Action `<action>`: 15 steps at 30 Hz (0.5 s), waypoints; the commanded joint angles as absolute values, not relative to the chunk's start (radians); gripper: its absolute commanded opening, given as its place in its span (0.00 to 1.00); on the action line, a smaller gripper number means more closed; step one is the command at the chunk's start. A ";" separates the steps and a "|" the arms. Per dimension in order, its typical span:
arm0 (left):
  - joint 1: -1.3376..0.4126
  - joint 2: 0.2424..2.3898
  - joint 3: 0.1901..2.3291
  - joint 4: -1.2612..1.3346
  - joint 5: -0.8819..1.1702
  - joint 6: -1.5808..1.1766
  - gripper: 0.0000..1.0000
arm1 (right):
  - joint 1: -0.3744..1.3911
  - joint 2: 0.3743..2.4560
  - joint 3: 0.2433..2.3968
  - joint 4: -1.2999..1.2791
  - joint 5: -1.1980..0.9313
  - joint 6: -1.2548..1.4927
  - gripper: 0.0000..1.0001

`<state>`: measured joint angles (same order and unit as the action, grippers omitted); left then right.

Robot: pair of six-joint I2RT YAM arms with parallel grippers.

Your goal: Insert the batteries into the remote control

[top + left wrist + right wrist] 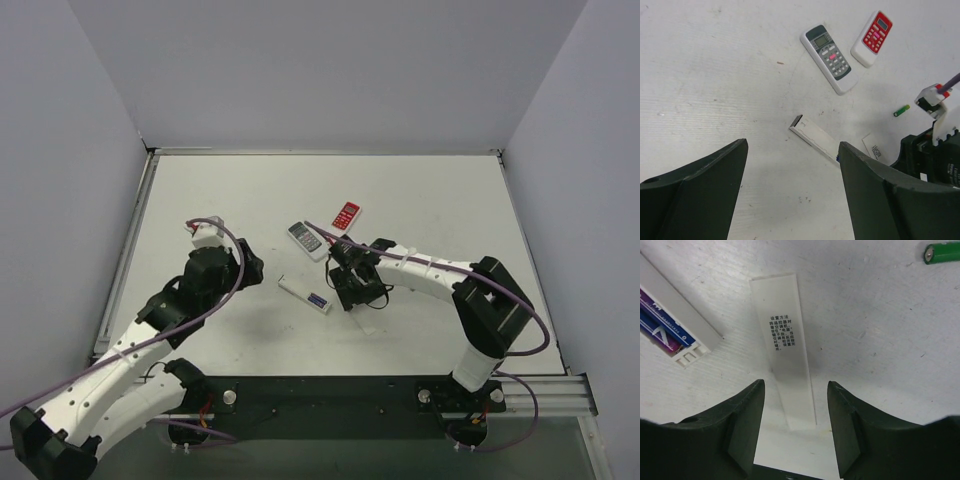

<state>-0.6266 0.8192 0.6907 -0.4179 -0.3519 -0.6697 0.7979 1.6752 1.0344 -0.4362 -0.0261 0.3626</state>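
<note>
Standing wide apart, the fingers of the left claw are gripping nothing. They are hovering over the surface, with the near end of the white remote showing in the gap between them. The right claw is standing partly open and is also holding nothing. The battery cover, a pale strip with printed text, is lying flat between its fingers, and a thin gap is showing on each side of it.

The white remote is lying near the middle of the surface, between the two claws and just left of the right one. In the top view its long axis is running from upper left to lower right. Its back is facing up, with the open compartment at the lower-right end. Blue batteries are lying lengthwise inside that compartment, in line with the remote's body.

A green battery is lying loose on the surface beyond the cover, apart from the white remote, with one end pointing toward that remote. Farther back, a grey remote and a red remote are lying face up, side by side.
</note>
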 commanded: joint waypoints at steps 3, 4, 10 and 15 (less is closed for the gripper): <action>-0.617 0.658 0.712 -0.548 -0.501 -0.606 0.87 | 0.807 1.752 1.109 -0.517 0.018 0.324 0.47; -0.617 0.641 0.710 -0.554 -0.515 -0.589 0.88 | 0.810 1.759 1.114 -0.515 0.017 0.324 0.47; -0.615 0.526 0.729 -0.597 -0.592 -0.532 0.88 | 0.810 1.821 1.126 -0.520 -0.023 0.302 0.41; -0.615 0.466 0.755 -0.635 -0.659 -0.473 0.88 | 0.805 1.862 1.132 -0.534 -0.058 0.284 0.30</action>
<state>-0.6201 0.5014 0.6960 -0.5972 -0.5705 -0.5484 0.8051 1.8172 1.1206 -0.4732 -0.0429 0.3080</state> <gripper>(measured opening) 0.881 0.341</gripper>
